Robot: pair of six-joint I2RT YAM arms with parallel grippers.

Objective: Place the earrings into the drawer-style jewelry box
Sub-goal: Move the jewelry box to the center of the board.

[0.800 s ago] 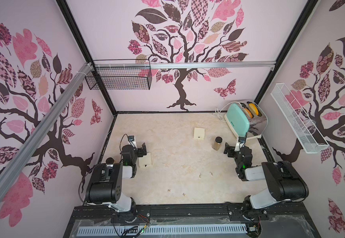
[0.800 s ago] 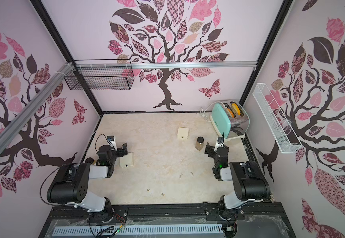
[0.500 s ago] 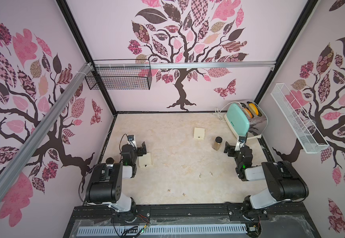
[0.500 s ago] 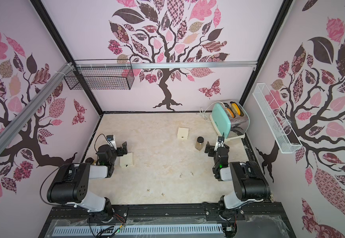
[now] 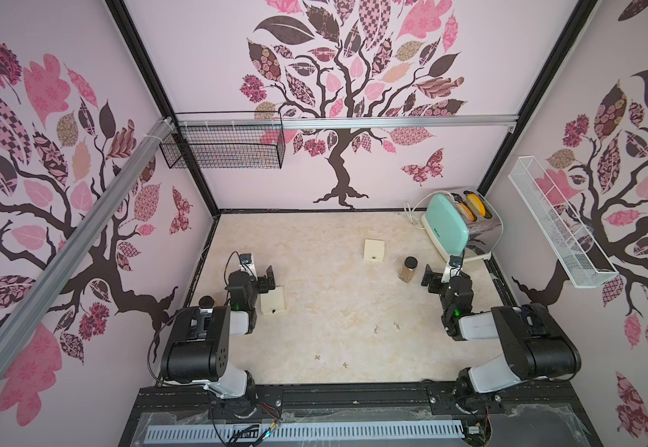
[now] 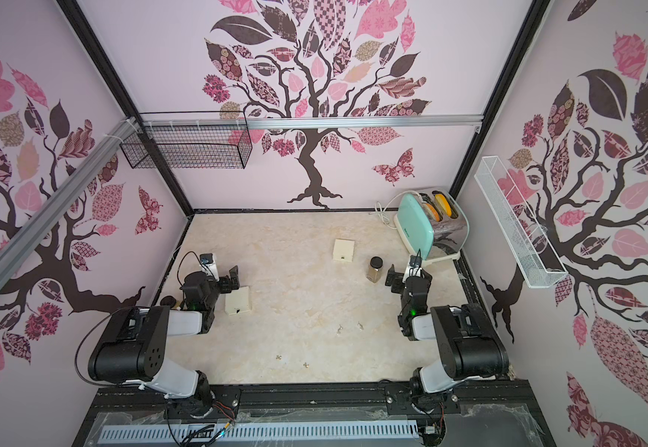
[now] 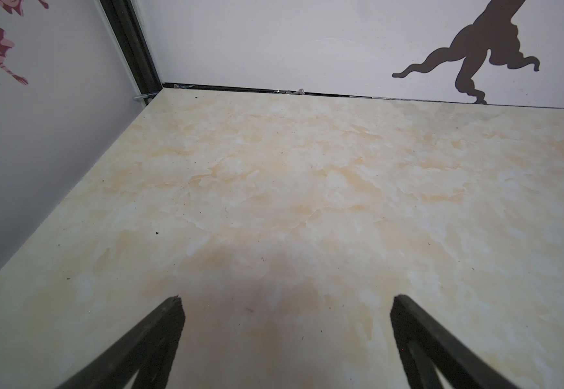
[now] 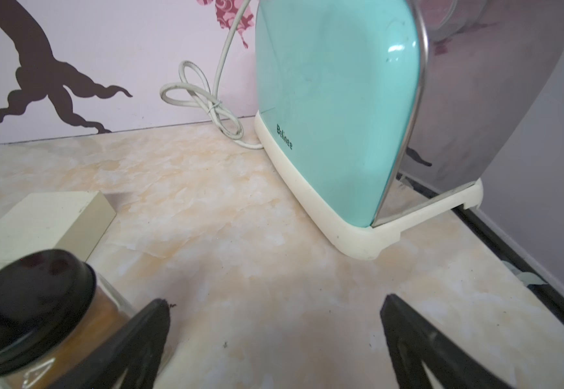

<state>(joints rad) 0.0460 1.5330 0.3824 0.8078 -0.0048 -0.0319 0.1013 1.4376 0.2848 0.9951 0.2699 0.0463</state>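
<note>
Four tiny earrings lie on the marble table (image 5: 314, 240) near its front: two silvery ones (image 5: 376, 329) (image 5: 396, 326) and two darker golden ones (image 5: 317, 357) (image 5: 346, 364), seen in both top views. Two flat cream boxes look like jewelry boxes: one (image 5: 273, 300) beside my left gripper (image 5: 257, 275), one (image 5: 374, 250) further back; I cannot tell which is the drawer-style one. My left gripper (image 7: 286, 299) is open over bare table. My right gripper (image 8: 275, 299) is open too, next to a jar (image 8: 28, 303). Both grippers are far from the earrings.
A mint toaster (image 5: 446, 228) with its cord stands at the back right. A brown-filled glass jar (image 5: 408, 269) with a black lid stands left of my right gripper (image 5: 443, 273). A second black lid (image 5: 206, 301) shows behind the left arm. Wire baskets hang on the walls.
</note>
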